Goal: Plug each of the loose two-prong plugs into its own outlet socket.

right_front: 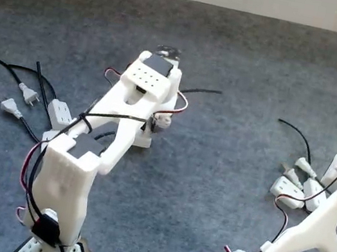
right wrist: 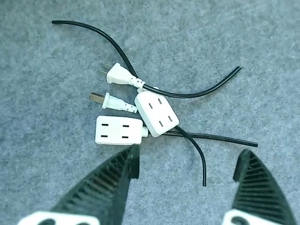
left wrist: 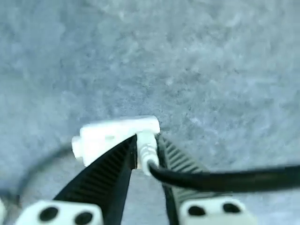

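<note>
While left gripper [left wrist: 147, 143] pinches plug [left wrist: 147, 157] by body, nose against socket block [left wrist: 110, 137] just past fingertips: likely light, rigid, slick; cord [left wrist: 225, 178] may tug sideways. Right gripper [right wrist: 189, 154] spread wide, loose plugs [right wrist: 117, 74] just ahead; grip moulded body, not cord.

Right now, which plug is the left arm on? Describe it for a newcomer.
Find the left arm stretched over the middle of the grey mat. Its black fingers are shut on a white plug with a black cord, tip against a white outlet. The other plugs lie loose, ungripped, near the mat's sides.
</note>
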